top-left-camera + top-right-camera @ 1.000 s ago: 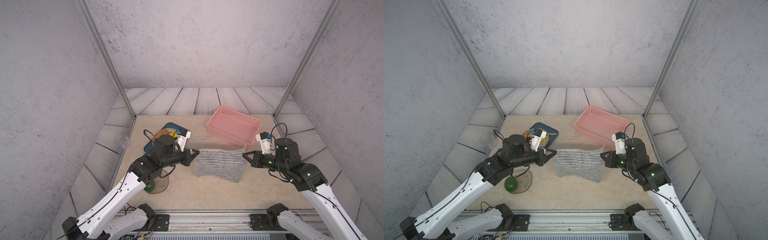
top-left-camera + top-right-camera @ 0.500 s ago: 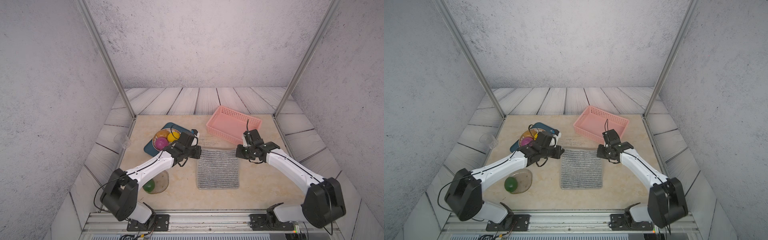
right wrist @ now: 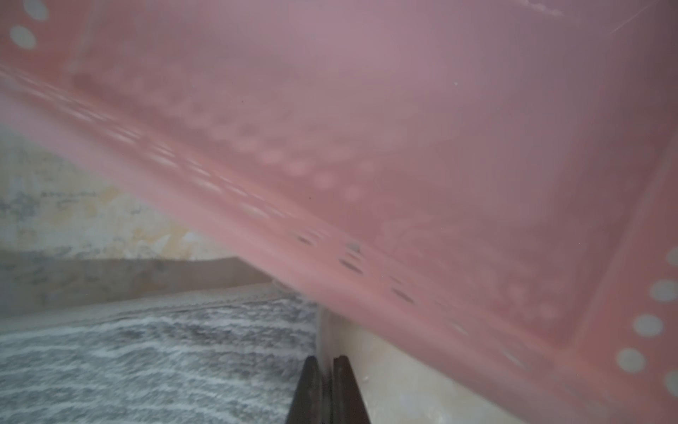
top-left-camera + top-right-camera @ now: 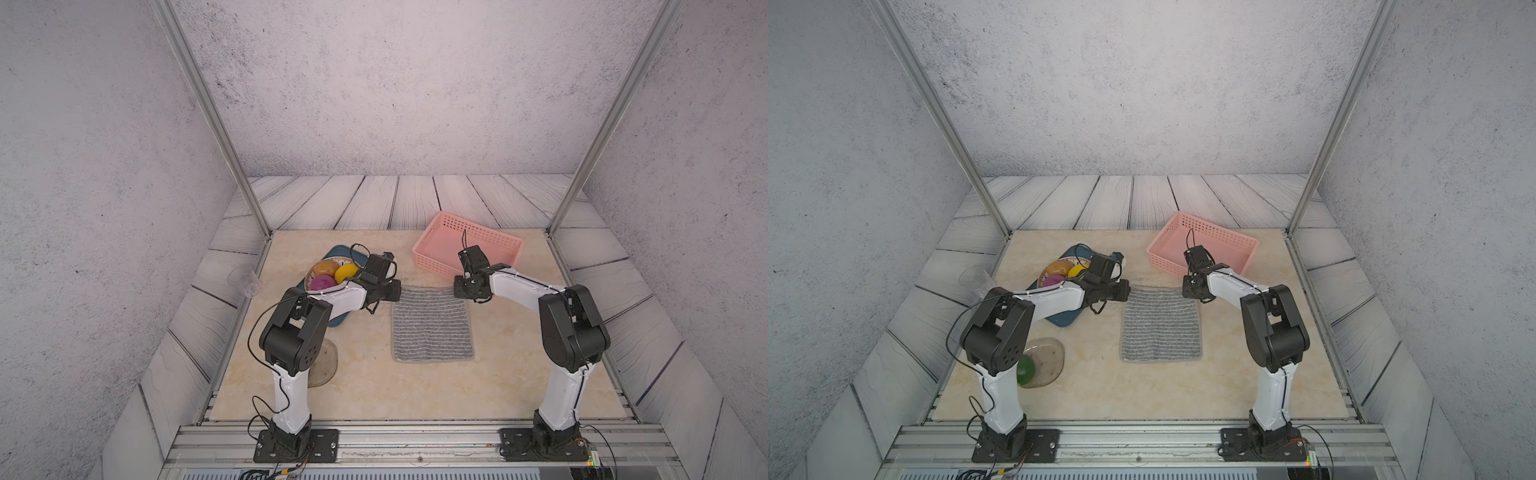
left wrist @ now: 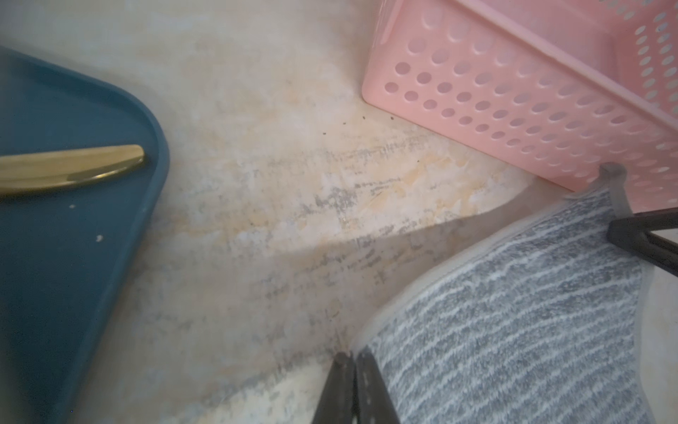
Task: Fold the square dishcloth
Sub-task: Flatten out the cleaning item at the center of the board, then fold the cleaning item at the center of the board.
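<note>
A robot lab booth: grey backdrop walls (image 4: pixel 395 83), aluminium frame posts (image 4: pixel 211 120), mounting rail (image 4: pixel 415 438).

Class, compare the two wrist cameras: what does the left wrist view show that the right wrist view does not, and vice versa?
Only the left wrist view: a dark teal tray bearing a curved gold utensil handle. Only the right wrist view: nothing new; the pink perforated plastic basket fills most of it, blurred. Both: that basket, the grey striped square dishcloth and the beige marbled tabletop.

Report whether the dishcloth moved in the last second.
Yes: the square dishcloth, sagging in the air before, has come down flat, far edge by the pink basket.
</note>
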Controlling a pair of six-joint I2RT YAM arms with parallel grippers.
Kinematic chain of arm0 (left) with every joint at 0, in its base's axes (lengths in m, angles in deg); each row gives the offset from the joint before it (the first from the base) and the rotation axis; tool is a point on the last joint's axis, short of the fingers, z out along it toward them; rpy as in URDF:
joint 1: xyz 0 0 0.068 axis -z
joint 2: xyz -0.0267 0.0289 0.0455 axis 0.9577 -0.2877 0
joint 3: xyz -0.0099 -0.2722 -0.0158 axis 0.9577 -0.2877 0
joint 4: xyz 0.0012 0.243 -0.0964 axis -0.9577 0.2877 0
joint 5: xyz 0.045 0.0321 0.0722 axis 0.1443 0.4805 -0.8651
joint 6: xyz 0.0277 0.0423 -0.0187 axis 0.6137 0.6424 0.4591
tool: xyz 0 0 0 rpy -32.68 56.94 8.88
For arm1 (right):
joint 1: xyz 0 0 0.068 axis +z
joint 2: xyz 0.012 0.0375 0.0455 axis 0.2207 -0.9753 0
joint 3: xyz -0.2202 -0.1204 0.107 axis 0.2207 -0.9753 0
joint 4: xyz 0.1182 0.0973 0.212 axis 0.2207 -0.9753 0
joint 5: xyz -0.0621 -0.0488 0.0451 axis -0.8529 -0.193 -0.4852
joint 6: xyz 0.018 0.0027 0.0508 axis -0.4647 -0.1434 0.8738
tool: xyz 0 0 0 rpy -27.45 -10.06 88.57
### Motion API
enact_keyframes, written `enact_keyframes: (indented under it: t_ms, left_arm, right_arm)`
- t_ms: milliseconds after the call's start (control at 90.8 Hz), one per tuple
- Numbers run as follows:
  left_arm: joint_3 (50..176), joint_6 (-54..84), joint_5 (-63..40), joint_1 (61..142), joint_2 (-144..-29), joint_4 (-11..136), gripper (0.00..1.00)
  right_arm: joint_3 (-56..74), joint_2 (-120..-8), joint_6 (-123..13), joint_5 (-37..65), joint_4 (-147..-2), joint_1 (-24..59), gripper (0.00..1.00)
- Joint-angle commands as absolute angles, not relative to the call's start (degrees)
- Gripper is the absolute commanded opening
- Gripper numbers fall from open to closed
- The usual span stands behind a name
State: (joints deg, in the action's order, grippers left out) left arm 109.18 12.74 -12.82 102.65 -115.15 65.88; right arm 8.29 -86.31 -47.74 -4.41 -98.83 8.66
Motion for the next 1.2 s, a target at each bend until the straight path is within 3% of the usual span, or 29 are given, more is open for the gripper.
enact_keyframes:
  t_ms: [0,66,165,462,716,859,1189]
  left_arm:
    - [111.22,13.29,-12.10,102.25,-116.15,64.88,0.12]
    - [111.26,13.26,-12.24,102.05,-116.43,65.27,0.16]
    - [111.45,13.11,-11.97,101.85,-116.93,65.74,0.24]
    - [112.12,12.04,-11.28,101.19,-118.53,66.44,0.31]
    - [113.94,12.95,-12.49,100.14,-119.46,71.51,0.51]
    - [116.48,14.47,-11.60,99.70,-121.08,75.45,0.52]
    - [118.42,15.53,-5.34,99.69,-123.79,76.46,0.41]
  right_arm:
    - [10.77,-87.90,-49.11,-7.23,-101.20,8.52,0.25]
    - [11.19,-87.94,-49.22,-8.09,-101.80,8.43,0.39]
    - [12.22,-88.19,-49.70,-8.77,-102.56,8.49,0.47]
    - [18.84,-93.55,-50.33,-8.58,-105.65,7.71,0.51]
    - [21.77,-95.93,-49.06,-6.74,-106.51,6.75,0.51]
    - [21.89,-96.68,-47.58,-6.15,-106.21,6.62,0.51]
    - [23.22,-99.15,-44.28,-6.65,-106.55,6.54,0.50]
